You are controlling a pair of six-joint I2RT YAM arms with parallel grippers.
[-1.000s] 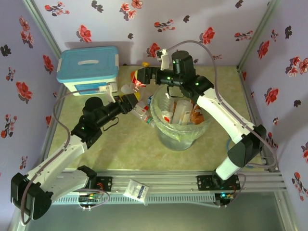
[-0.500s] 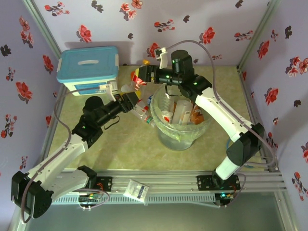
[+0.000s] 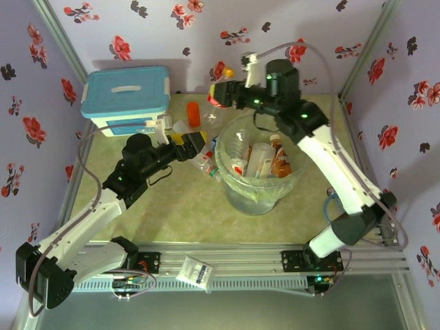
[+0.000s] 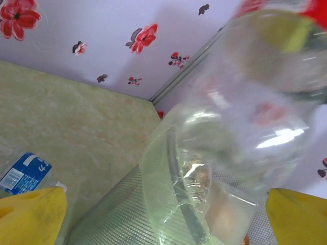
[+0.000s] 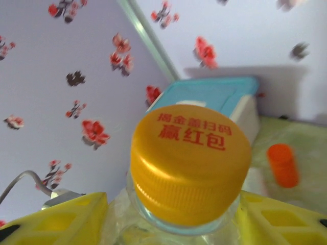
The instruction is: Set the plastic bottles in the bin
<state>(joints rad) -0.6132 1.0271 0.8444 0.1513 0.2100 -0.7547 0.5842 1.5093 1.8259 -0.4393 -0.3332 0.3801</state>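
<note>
My right gripper (image 3: pixel 223 93) is shut on a clear bottle (image 3: pixel 218 88) with a yellow-orange cap, held in the air behind the bin's far left rim. In the right wrist view the cap (image 5: pixel 189 163) sits between the yellow fingers (image 5: pixel 66 219). The grey bin (image 3: pixel 258 199) with its pale green liner holds several bottles (image 3: pixel 261 159). My left gripper (image 3: pixel 198 141) is open, well above the table beside the bin's left wall, with a clear bottle (image 3: pixel 204 159) in front of it. The blurred clear bottle (image 4: pixel 255 102) ahead of the wide-apart fingers (image 4: pixel 30 214) hangs in the air, held by my right gripper.
A white box with a blue lid (image 3: pixel 126 96) stands at the back left. A short orange cylinder (image 3: pixel 194 115) stands between it and the bin. A blue-labelled bottle (image 4: pixel 23 173) lies on the table by my left finger. A white packet (image 3: pixel 194 269) rests on the front rail.
My right gripper has taken its bottle from my left gripper in the air and carried it up and to the right, uncovering the orange cylinder. My left gripper has opened wide, hardly moving.
</note>
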